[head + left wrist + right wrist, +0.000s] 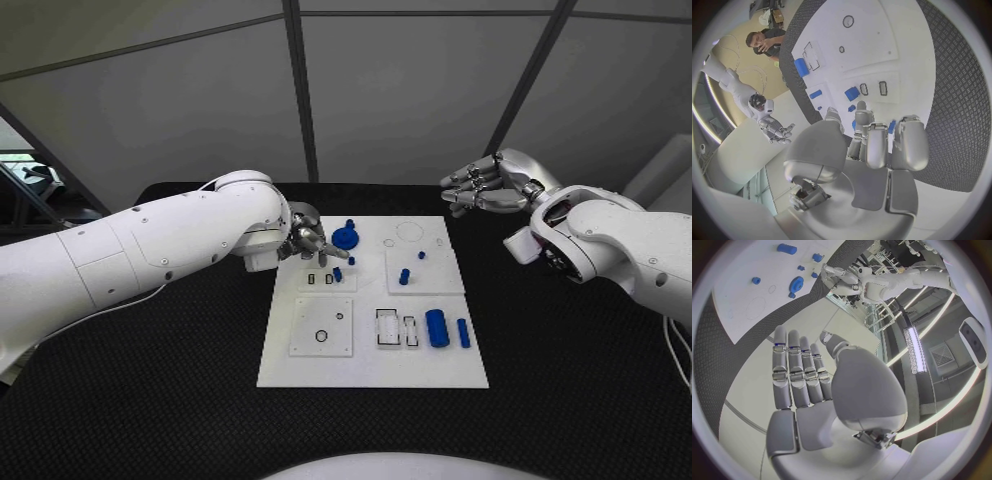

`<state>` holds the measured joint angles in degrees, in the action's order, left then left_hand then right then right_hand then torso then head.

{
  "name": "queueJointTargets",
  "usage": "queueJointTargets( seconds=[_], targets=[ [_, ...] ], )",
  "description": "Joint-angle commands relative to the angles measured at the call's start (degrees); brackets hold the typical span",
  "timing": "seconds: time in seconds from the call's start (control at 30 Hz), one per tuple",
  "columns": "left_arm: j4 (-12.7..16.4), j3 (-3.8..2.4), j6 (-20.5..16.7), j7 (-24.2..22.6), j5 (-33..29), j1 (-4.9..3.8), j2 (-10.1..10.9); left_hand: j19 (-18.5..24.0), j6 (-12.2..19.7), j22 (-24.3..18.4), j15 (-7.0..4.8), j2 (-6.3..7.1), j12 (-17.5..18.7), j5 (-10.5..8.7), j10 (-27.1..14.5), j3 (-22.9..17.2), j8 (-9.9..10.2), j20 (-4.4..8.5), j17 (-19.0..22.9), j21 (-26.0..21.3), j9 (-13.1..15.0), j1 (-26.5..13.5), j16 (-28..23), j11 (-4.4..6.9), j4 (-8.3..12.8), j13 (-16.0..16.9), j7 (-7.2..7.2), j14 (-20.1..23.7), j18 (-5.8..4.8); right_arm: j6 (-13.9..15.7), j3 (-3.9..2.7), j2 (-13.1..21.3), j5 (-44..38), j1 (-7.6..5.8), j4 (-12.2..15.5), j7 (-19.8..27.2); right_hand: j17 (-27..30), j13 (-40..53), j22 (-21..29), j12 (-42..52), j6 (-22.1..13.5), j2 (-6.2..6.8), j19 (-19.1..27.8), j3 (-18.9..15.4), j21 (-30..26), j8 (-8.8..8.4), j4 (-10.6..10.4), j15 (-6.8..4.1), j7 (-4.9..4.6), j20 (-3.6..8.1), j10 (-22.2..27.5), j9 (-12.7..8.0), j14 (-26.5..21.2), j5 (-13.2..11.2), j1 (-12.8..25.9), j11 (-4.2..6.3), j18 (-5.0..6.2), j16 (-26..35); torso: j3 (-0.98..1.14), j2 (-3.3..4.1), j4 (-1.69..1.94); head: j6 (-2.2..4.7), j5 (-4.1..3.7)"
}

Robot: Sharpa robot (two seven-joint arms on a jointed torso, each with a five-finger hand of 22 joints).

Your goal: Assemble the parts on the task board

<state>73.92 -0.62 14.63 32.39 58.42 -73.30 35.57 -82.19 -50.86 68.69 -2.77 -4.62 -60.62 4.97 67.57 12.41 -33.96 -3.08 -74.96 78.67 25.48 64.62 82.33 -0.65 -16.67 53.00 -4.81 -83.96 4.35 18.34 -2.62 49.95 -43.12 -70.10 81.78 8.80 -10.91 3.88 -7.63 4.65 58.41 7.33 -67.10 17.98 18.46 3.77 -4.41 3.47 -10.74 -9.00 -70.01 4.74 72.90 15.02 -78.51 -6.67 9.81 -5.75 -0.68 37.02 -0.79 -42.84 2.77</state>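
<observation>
The left hand (307,237) hovers over the far left corner of the task board (372,372), fingers curled and close together; I cannot tell whether it grips a part. Just beside it lies a round blue part (345,238). The right hand (490,184) hangs empty, fingers loosely apart, beyond the board's far right corner above the black surface (173,400).

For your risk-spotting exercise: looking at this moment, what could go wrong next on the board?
1. The left hand works close to the round blue part and small blue pegs; a careless move might knock them.
2. The right hand hangs open off the task board, so it probably cannot steady anything.
</observation>
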Motion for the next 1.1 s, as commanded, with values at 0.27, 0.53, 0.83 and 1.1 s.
queueJointTargets(
  seconds=[0.27, 0.53, 0.83, 1.1],
  targets=[
    [-1.2, 0.04, 2.6, 1.0, 1.6, -0.15, -1.1, 0.5, 0.0, -0.1, -0.25, -0.28, 0.6, 0.27, -0.4, 0.2, -0.3, -0.09, -8.8, -0.4, 0.2, -0.4, -0.1, 0.07, 0.2, -0.3, 0.18, -3.7, -0.38, 1.6, -0.06, -0.5, 0.4, -0.15, -0.3, 0.3, 0.5, -0.1, 0.5, -0.6, -0.5, 0.47, 0.6, -0.6, -0.9, -0.02, 0.0, 0.57, -0.64, -0.28, 1.2, -0.1, -0.8, 1.4, 0.7, -0.68, 0.46, 1.2, 0.00, 0.09, 0.01, -0.45, -0.09],
    [-2.0, 0.23, 3.3, 0.9, 1.6, -0.15, -2.3, 0.5, 0.0, -0.2, -0.25, -0.33, 0.8, 0.60, -0.6, 0.2, -0.3, -0.09, -8.8, -0.4, 0.2, 0.0, -0.1, 0.07, 0.3, -0.5, 0.18, -3.7, -0.37, 1.6, -0.06, -0.7, 0.4, -0.17, -0.5, 0.0, 0.6, -0.1, 0.7, -0.5, -0.5, 0.27, 0.6, -0.7, -1.1, 0.05, 0.0, 0.60, -0.64, -0.34, 1.3, -0.1, -0.7, 2.1, 0.8, -0.69, 0.51, 1.4, -0.03, 0.13, 0.00, -0.92, -0.15],
    [-2.8, 0.50, 4.5, 0.8, 1.6, -0.13, -3.2, 0.6, 0.1, -0.2, -0.25, -0.71, 1.2, 0.97, -0.7, 0.1, -0.4, -0.09, -8.9, -0.5, 0.3, 1.0, -0.2, 0.06, 0.6, -0.8, 0.17, -3.7, -0.35, 1.6, -0.07, -1.1, 0.3, -0.17, -0.6, -0.8, 0.7, -0.1, 0.9, -0.4, -0.4, 0.22, 0.6, -0.9, -1.4, 0.15, -0.2, 0.57, -0.59, -0.40, 1.3, -0.1, -0.5, 3.3, 1.1, -0.66, 0.58, 1.6, -0.01, 0.15, 0.08, -1.35, -0.22],
    [-2.9, 0.77, 5.4, 0.7, 1.6, -0.12, -3.5, 0.6, 0.1, -0.2, -0.25, -1.05, 1.6, 1.26, -0.8, -0.2, -0.4, -0.09, -8.9, -0.5, 0.5, 2.0, -0.2, 0.08, 0.8, -1.1, 0.20, -3.7, -0.35, 1.8, -0.07, -1.4, 0.2, -0.18, -0.9, -1.1, 0.8, -0.1, 0.9, -0.4, -0.4, 0.24, 0.5, -1.0, -1.5, 0.13, -0.3, 0.58, -0.60, -0.42, 1.3, -0.1, -0.5, 3.6, 1.1, -0.67, 0.59, 1.6, -0.03, 0.09, 0.08, -1.58, -0.24]
  ],
)
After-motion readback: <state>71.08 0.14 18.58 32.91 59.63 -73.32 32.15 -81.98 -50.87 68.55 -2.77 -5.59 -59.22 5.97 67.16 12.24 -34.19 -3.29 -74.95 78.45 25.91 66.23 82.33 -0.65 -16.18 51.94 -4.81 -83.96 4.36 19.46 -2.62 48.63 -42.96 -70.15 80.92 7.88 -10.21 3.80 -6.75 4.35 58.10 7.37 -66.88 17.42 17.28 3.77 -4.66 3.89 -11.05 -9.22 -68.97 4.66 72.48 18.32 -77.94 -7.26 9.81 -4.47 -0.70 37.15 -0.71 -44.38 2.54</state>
